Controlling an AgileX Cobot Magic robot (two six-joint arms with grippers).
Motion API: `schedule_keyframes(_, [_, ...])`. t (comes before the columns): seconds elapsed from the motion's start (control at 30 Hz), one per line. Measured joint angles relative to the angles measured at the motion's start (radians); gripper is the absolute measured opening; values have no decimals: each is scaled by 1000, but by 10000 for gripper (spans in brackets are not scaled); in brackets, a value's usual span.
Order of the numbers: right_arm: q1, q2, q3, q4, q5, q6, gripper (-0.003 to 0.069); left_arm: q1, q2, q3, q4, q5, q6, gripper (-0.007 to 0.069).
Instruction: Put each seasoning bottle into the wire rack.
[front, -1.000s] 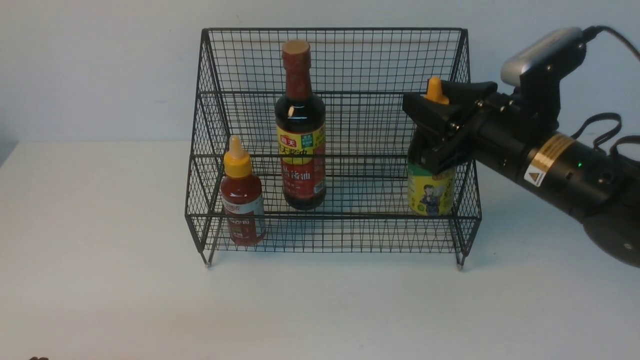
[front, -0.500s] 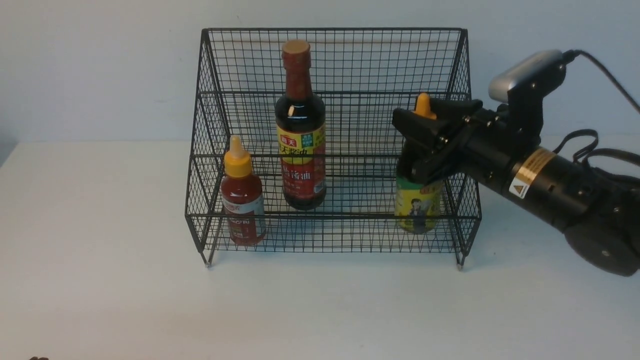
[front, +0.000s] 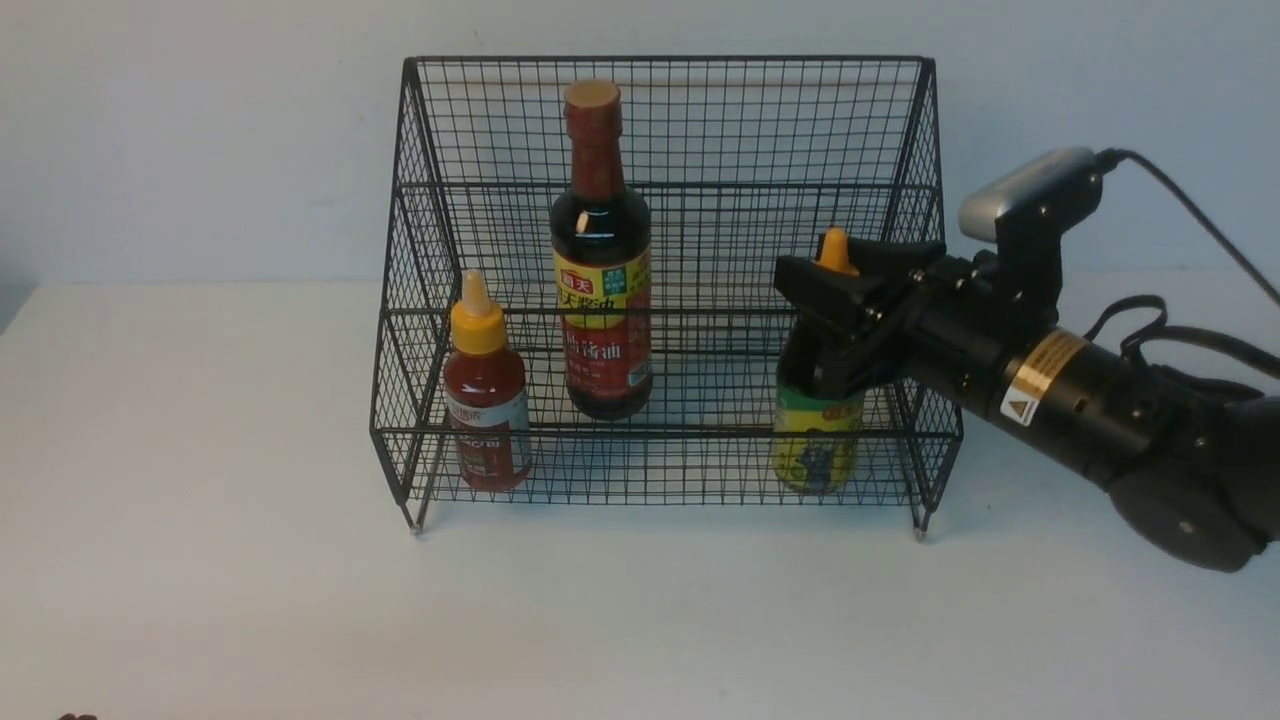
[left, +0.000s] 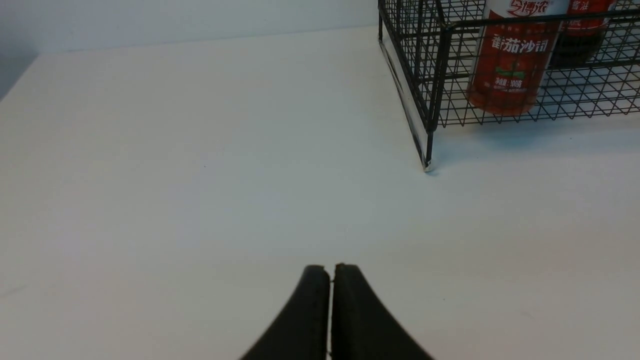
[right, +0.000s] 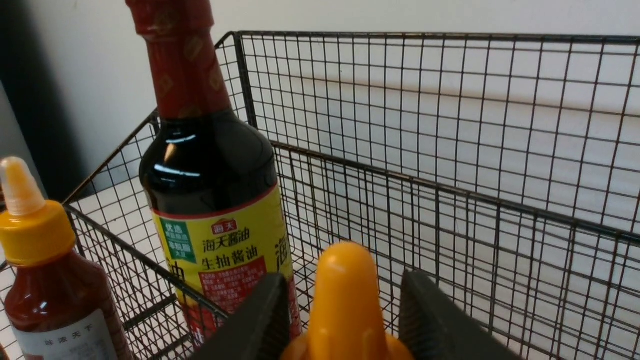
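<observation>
On the white table (front: 200, 560), right fingers (front: 815, 330) grasp the orange-nozzled bottle (front: 815, 440) inside the wire rack (front: 660, 130); left fingers (left: 330, 300) clenched.

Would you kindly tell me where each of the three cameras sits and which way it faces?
Front view: between the arms, facing the wire rack; shows the right arm, its right claw on the yellow-labelled bottle.
Left wrist view: on the left arm, looking past the shut left claw over the table.
Right wrist view: on the right arm, looking into the rack; claw fingers flank the orange nozzle.
Shared: all show the red bottle.
</observation>
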Motion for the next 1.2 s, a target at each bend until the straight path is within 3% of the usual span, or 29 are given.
schedule_keyframes(0.17, [0,0,0,-2,-8,1,292,0,0,0,0,0,0,-5])
schedule_keyframes(0.4, [0,-46,0,-15,-43,3,425,0,0,0,0,0,0,-5])
schedule_keyframes(0.63, [0,-214,0,-15,120,48,426,0,0,0,0,0,0,-5])
schedule_keyframes(0.67, [0,-293,0,-14,236,85,390,0,0,0,0,0,0,-5])
schedule_keyframes(0.73, [0,-341,0,-11,301,105,361,0,0,0,0,0,0,-5])
schedule_keyframes(0.93, [0,-701,0,18,739,161,61,0,0,0,0,0,0,-5])
schedule_keyframes(0.97, [0,-712,0,20,753,164,46,0,0,0,0,0,0,-5])
schedule_keyframes(1.03, [0,-851,0,35,938,173,0,0,0,0,0,0,0,-5])
schedule_keyframes(1.2, [0,-1029,11,97,1191,173,-14,0,0,0,0,0,0,-5])
